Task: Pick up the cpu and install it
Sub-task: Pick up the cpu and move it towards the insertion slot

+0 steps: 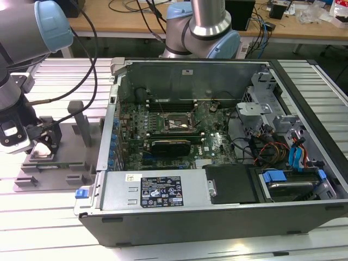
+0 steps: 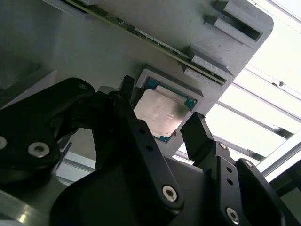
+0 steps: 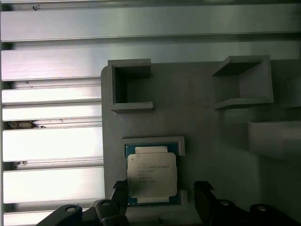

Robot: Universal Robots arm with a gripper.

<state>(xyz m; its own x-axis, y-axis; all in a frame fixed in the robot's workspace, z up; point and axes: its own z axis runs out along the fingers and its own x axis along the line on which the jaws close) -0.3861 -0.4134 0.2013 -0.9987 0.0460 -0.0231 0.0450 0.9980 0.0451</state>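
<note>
Down at the exterior view's left, the claw (image 1: 43, 142) hung low over a grey tray (image 1: 62, 166). The tray sat on a metal table (image 1: 49, 217) made of long silver strips. The cpu (image 3: 152, 175) lay flat in a small square pocket of the tray, with its shiny silver top facing up. In both wrist views the claw was spread wide, with one black finger on each side of the cpu. The fingers (image 3: 203, 193) were close to the pocket but did not squeeze the cpu. One finger was just beside the pocket's edge, and the other stood a little way off. Nothing was held in the claw. Two box-shaped holders (image 3: 131, 87) stood up from the same tray, near the cpu. An open computer case (image 1: 217, 206) lay on the table just beside the tray, toward the exterior view's right. Inside it, a green board carried a black-framed socket (image 1: 176, 124), well apart from the cpu.
</note>
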